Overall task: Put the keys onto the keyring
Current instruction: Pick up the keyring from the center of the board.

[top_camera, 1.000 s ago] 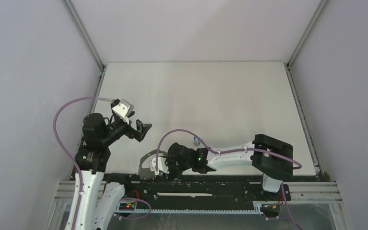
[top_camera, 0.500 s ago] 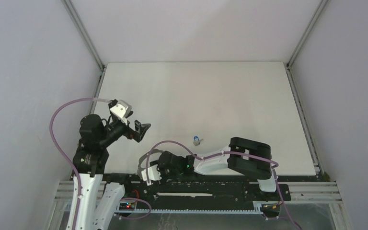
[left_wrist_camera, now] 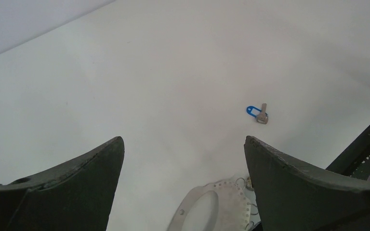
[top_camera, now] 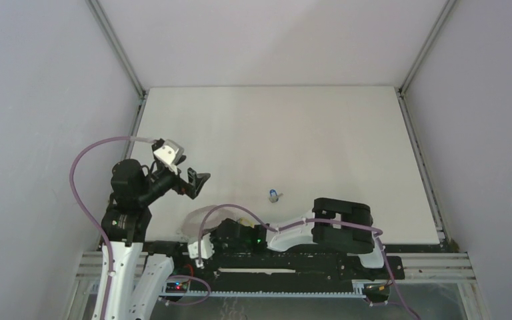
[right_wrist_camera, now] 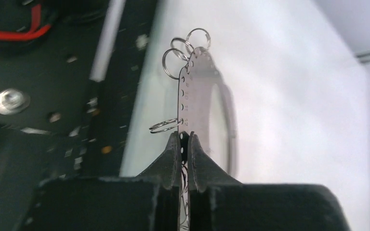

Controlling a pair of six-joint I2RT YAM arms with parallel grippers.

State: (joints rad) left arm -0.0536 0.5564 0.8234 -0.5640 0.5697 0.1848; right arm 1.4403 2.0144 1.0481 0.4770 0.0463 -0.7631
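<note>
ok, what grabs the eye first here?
The right pincer, shut on the keyring, which stands edge-on at the near edge of the table. Then the blue key, lying alone mid-table, apart from both arms. The left pincer hangs wide open over the table's left side, holding nothing.

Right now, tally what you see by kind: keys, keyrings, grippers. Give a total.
Keys: 1, the blue-tagged key; no second one clearly shows.
Keyrings: 1, the keyring, clamped edge-on in the right gripper.
Grippers: 2, the left gripper open.
Total: 4.
</note>
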